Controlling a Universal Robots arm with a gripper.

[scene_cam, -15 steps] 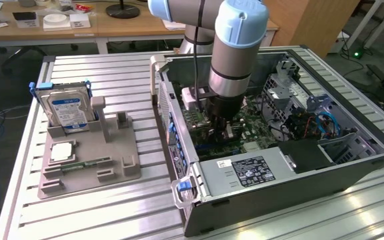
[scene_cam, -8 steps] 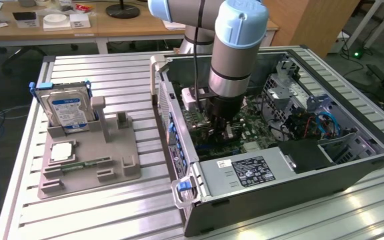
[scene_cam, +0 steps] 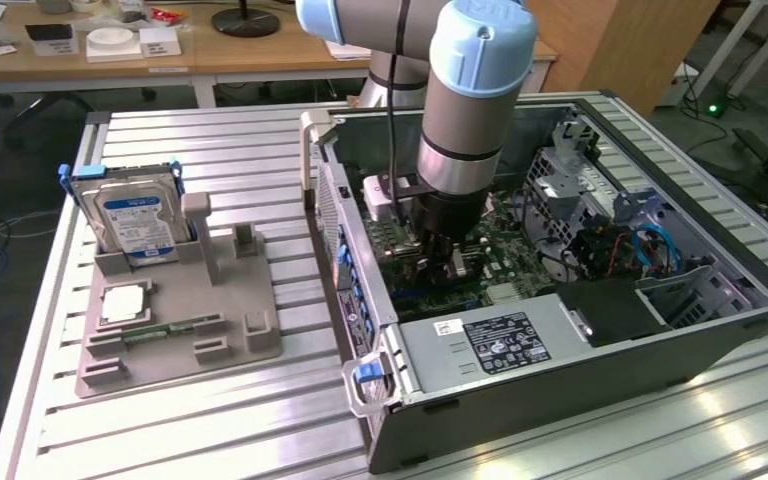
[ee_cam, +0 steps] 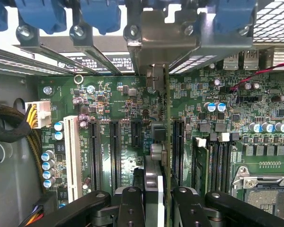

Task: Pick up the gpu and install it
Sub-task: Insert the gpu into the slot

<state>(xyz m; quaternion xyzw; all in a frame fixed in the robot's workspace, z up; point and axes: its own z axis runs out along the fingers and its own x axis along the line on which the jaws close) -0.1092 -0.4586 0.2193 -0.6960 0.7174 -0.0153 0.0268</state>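
Wrist view: gripper (ee_cam: pixel 154 198) inside one computer case (scene_cam: pixel 704 330), fingers (ee_cam: pixel 130 208) pinching one gpu (ee_cam: pixel 164 142) held edge-on over the motherboard (ee_cam: pixel 109 109). Pickup done; seating seemingly unfinished, card poised at the slots (ee_cam: pixel 114 156), four dark ones counted. At nine o'clock of the case in the exterior view: one hard drive (scene_cam: pixel 137 220).

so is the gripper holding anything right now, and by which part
Yes. The gripper is shut on the gpu, pinching its top edge between the fingers while the card stands on edge over the motherboard slots.
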